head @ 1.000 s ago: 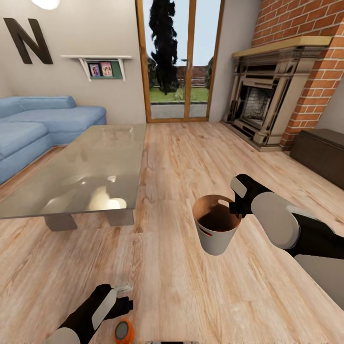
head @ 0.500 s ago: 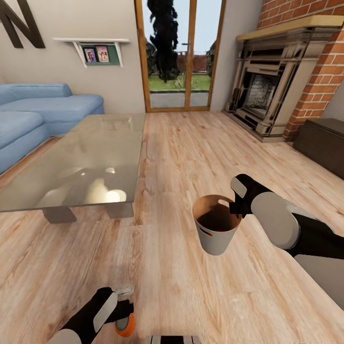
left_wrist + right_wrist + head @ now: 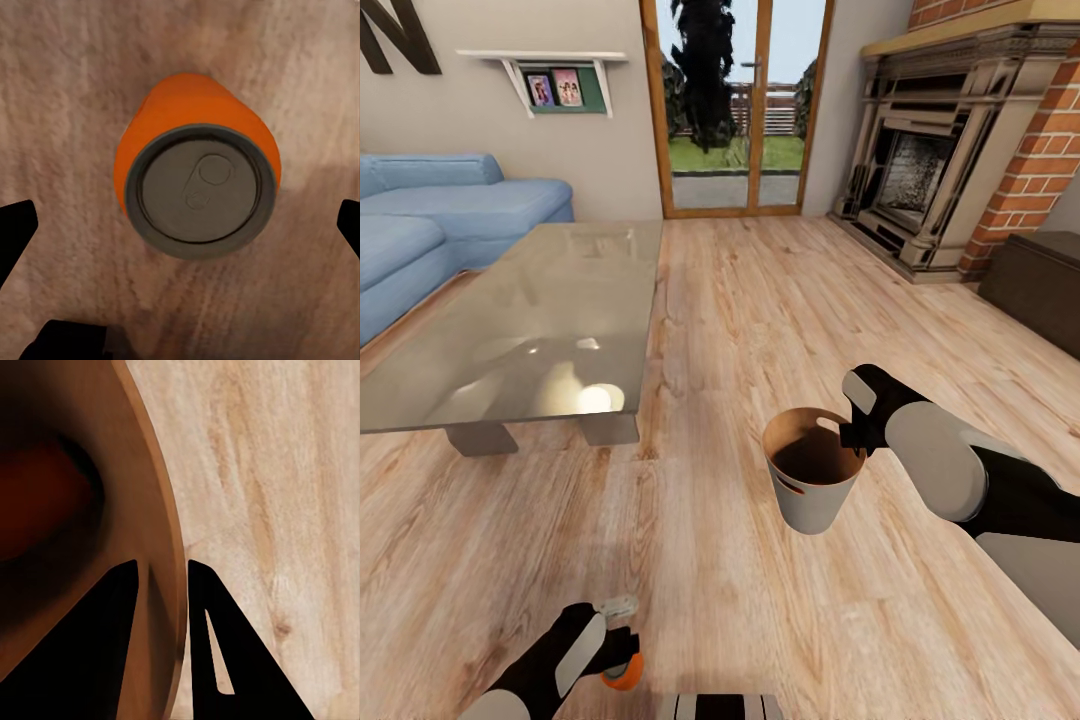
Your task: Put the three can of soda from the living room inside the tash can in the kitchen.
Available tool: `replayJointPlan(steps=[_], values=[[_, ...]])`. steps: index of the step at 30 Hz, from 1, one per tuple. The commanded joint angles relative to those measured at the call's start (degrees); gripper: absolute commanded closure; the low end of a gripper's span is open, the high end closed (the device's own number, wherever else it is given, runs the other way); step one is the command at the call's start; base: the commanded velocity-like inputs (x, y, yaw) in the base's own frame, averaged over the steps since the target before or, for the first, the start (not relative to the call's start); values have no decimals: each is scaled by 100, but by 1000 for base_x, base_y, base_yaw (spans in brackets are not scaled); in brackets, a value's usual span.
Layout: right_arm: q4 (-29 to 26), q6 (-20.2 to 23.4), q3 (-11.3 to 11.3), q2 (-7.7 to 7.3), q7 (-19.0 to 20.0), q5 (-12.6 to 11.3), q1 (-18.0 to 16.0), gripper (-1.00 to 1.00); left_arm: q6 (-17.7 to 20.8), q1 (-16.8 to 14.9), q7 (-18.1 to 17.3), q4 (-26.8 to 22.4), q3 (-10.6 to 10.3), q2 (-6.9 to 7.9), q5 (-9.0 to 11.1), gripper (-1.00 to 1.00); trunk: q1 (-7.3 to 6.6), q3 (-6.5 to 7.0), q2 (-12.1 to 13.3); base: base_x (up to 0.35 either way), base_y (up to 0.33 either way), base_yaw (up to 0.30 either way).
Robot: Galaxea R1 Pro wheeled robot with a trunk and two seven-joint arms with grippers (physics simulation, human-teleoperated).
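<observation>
Over wood floor [image 3: 740, 300] in living room: right tool [image 3: 161, 577] clamping trash can [image 3: 812, 482] rim, holding it aloft. Left tool [image 3: 180, 225] spreading wide, hovering above upright orange soda can [image 3: 196, 187] standing on floor.

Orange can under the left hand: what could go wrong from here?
1. The orange can stands upright on the floor between the left hand's wide-open fingers; an off-centre descent could tip it and send it rolling.
2. The right hand pinches only the trash can's thin rim, so the bin could tilt or slip while carried.
</observation>
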Motion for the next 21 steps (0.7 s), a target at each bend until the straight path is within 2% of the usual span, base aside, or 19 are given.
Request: replayJointPlan(steps=[1,7,16,21], values=[[-1,0,-22,0,0,-32,-3,100,-3,0,0,-5,0,-1,1,-100,-1,1,0,0,0,0],[-1,0,-22,0,0,-32,-3,100,-91,0,-3,-44,-10,-3,1,-100,-1,1,0,0,0,0],[0,0,-21,0,0,-32,-3,100,-428,0,-1,-24,-263,-3,2,-100,-1,1,0,0,0,0],[2,0,-17,0,0,-32,-3,100,-602,0,0,-1,-299,-3,-8,-100,-1,1,0,0,0,0]])
